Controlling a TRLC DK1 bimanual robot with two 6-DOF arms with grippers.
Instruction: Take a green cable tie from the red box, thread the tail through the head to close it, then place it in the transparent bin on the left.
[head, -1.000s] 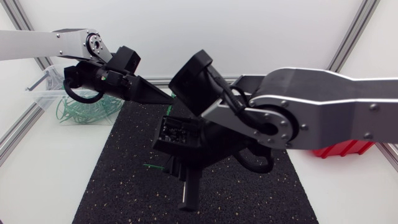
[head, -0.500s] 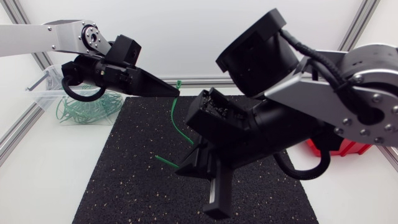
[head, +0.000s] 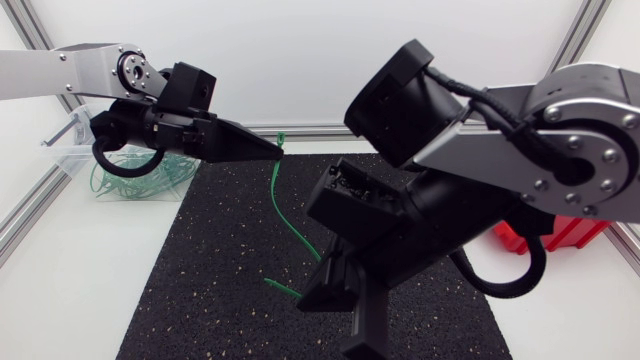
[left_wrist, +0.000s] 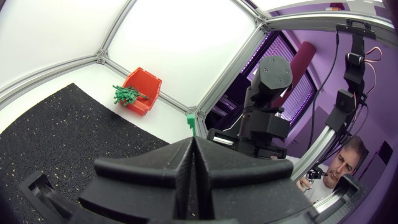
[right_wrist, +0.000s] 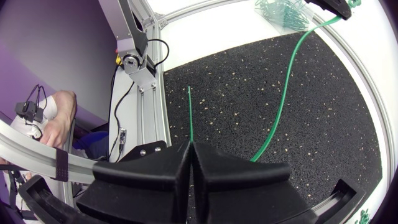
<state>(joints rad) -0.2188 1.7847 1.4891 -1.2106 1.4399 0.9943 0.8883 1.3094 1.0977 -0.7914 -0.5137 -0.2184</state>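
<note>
Nearest, over the front of the black mat (head: 200, 270), the right jaws are pressed together on the green cable tie (right_wrist: 283, 99) near its tail, whose thin end pokes out ahead of them. Above the mat's middle the tie arcs up to the left jaws, clamped tight on it just below the head, which stands clear of their tips near the mat's far edge. Beyond the mat's far left corner the transparent bin (head: 68, 145) on the bench (head: 60, 290) holds a heap of green ties, and off the mat's right side the red box (head: 560, 238) shows behind the right arm.
</note>
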